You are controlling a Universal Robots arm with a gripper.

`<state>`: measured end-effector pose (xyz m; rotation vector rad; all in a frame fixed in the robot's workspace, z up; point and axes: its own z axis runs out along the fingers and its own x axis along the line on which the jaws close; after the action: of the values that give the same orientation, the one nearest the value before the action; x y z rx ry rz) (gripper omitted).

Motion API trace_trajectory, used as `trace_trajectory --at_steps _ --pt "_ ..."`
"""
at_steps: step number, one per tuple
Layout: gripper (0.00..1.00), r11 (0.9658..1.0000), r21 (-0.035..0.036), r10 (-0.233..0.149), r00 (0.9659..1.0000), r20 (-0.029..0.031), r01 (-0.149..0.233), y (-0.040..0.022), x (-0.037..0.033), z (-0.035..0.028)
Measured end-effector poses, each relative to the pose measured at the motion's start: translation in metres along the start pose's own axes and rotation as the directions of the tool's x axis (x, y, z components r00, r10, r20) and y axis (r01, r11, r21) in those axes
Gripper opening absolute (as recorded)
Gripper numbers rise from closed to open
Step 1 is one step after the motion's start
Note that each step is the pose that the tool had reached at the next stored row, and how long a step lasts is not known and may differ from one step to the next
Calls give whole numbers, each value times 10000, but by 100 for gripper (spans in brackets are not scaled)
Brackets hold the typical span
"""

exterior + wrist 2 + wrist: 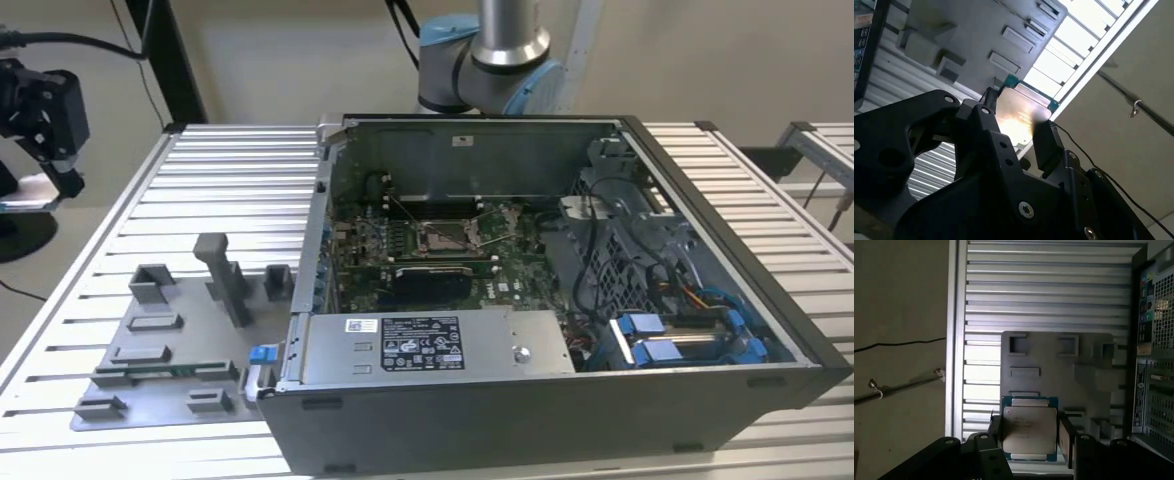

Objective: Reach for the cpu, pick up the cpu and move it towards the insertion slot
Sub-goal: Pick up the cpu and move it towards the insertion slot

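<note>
The cpu [1029, 432] is a thin square plate with a silvery top and a green edge, and my gripper [1030, 440] is shut on it. A black finger [1066, 440] presses on each of two opposite sides. In the second wrist view the cpu [1016, 117] shines between the same fingers of the gripper [1014, 129]. In the exterior view the gripper [54, 170] hangs off the table's edge at the view's far left, well above the table. The insertion slot [445, 235] is the silver-framed socket on the green board inside the open computer case [721, 300], far to the gripper's right in that view.
A grey fixture plate [174, 340] with raised blocks lies on the ribbed metal table [200, 190] between the gripper and the case; it also lies under the cpu in the first wrist view [1054, 370]. The arm's base [487, 60] stands behind the case. A black cable [899, 345] runs along the floor.
</note>
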<state>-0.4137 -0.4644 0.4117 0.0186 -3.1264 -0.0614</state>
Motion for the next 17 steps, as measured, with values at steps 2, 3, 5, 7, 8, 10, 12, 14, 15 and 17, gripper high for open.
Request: trace_trajectory --at_steps 2,3,5,7,8,10,12,14,15,17 --pt "0 10000 -3 -4 10000 0 4 4 1 -84" --pt "0 10000 -4 -4 10000 0 4 5 2 -126" --pt "0 10000 -4 -4 10000 1 4 8 3 -200" --pt "0 10000 -5 -6 10000 5 6 8 3 -209" --pt "0 10000 -5 -6 10000 6 6 8 3 -209" --pt "0 10000 -5 -6 10000 6 6 8 3 -211" --pt "0 10000 -4 -5 10000 5 5 9 3 -213" --pt "0 10000 -2 -5 10000 3 5 10 0 -216" --pt "0 10000 -2 -4 10000 2 4 11 -7 -217" --pt "0 10000 -3 -5 10000 4 5 13 -34 -216"
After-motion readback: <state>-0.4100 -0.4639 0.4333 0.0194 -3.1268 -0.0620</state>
